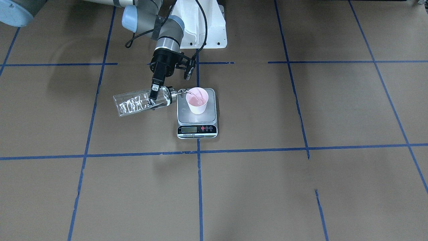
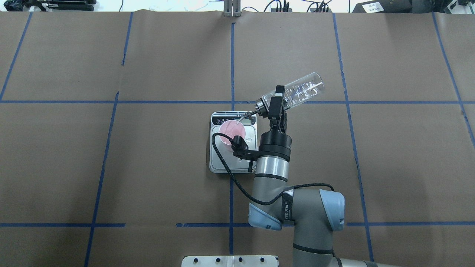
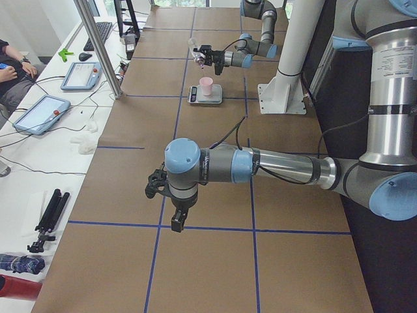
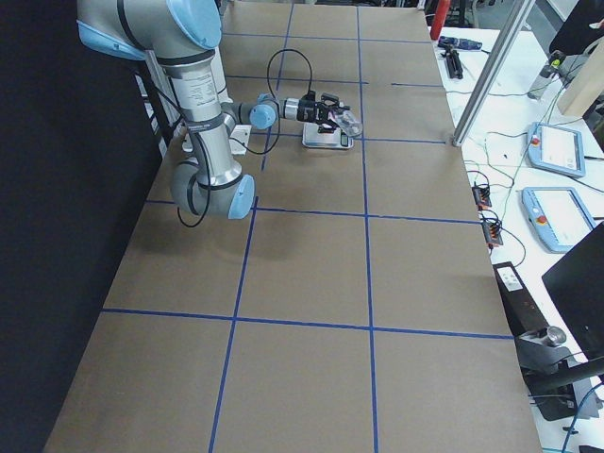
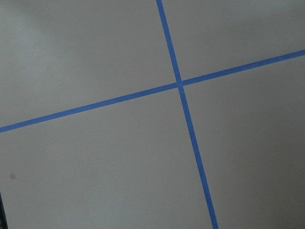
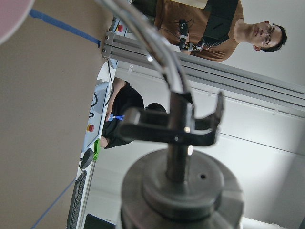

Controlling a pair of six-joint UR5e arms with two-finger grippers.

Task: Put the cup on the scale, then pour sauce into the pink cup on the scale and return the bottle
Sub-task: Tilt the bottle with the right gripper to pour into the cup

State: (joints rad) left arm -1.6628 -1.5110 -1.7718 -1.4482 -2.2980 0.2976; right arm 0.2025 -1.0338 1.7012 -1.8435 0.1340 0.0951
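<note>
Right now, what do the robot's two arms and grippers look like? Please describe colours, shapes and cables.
Both arms are silver-grey tubes with light blue joint caps. The right arm ends in a black wrist and a slim black right gripper; a black cable loops beside it, and a black band carries white lettering. The left arm looks the same, with a black left gripper.

Overhead and front views (opposed) share the scale (image 1: 186, 115).
</note>
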